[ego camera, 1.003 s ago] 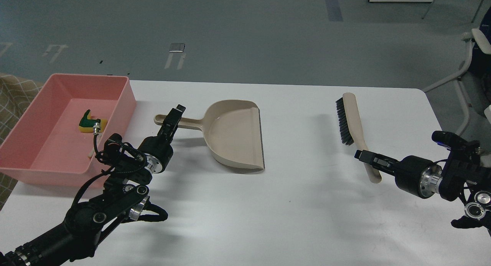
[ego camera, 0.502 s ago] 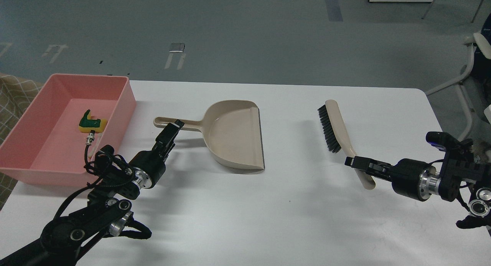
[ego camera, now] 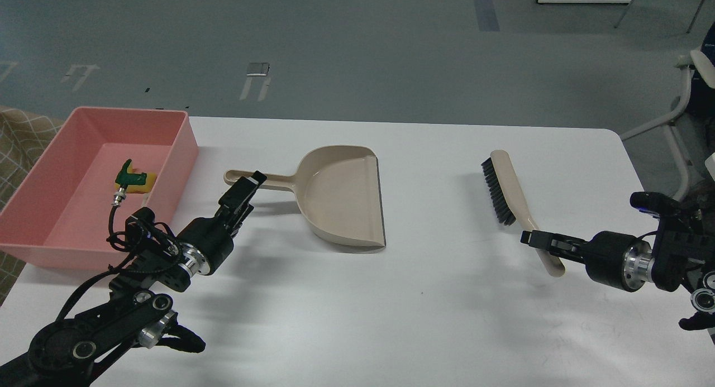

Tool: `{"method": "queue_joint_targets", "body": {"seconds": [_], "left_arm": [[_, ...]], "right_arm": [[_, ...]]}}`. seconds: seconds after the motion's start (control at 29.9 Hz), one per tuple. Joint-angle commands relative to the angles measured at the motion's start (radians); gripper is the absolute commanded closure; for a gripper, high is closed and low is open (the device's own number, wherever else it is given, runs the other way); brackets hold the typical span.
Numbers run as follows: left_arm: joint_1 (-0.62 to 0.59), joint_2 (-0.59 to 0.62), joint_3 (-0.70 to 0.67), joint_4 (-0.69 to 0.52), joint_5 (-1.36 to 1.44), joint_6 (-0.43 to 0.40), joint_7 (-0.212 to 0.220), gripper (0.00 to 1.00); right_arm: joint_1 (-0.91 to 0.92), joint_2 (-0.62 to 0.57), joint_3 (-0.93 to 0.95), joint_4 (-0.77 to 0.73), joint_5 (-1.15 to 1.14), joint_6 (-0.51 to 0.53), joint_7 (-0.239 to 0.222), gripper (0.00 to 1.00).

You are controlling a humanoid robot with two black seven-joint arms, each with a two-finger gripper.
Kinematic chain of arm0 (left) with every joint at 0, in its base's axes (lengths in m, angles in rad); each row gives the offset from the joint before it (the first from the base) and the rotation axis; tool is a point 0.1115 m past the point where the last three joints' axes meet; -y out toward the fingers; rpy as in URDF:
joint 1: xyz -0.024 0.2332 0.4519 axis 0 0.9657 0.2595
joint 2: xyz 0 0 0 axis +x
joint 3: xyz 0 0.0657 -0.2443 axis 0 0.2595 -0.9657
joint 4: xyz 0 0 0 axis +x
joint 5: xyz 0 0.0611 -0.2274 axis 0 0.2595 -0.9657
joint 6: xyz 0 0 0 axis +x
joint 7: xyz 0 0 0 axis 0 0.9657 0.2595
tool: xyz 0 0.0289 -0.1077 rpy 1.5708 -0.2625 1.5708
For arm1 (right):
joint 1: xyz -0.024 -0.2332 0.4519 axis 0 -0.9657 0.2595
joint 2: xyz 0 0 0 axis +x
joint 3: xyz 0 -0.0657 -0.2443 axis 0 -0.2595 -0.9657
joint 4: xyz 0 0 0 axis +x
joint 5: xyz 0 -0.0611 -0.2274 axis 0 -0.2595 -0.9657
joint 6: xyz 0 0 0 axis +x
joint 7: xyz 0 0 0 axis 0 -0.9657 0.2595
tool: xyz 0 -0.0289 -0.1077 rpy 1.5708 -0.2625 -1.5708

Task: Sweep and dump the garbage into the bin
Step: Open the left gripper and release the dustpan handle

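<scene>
White table [ego camera: 424,297] takes up most of the frame. Pink bin [ego camera: 184,138] sits on its upper-left corner, hanging a bit past the left edge. Beige dustpan [ego camera: 341,194] lies flat around the middle, handle pointing left. Over on the right there's the brush [ego camera: 516,194], bristles facing left, handle running toward lower right.

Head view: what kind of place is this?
Probably a robotics lab or test hall: a bare white table staged with a pink bin, dustpan and brush, on open grey floor with tape marks.
</scene>
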Motion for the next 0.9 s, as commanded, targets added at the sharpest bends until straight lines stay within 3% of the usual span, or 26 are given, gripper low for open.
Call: {"method": "queue_joint_targets", "body": {"seconds": [0.0, 0.23, 0.47, 0.87], "left_arm": [[0.032, 0.031, -0.045, -0.055, -0.004, -0.052, 0.000, 0.03], [0.083, 0.060, -0.147, -0.115, -0.005, -0.138, 0.003, 0.03], [0.083, 0.061, -0.164, -0.115, -0.006, -0.139, 0.003, 0.03], [0.081, 0.090, -0.185, -0.141, -0.007, -0.177, 0.003, 0.03]], "right_arm": [[-0.001, 0.007, -0.002, -0.012, -0.019, -0.001, 0.001, 1.00], [-0.003, 0.011, -0.002, -0.012, -0.018, -0.001, 0.001, 1.00], [-0.001, 0.010, -0.002, -0.012, -0.016, -0.003, -0.001, 0.69], [-0.001, 0.004, -0.002, -0.010, -0.009, -0.001, -0.010, 0.53]]}}
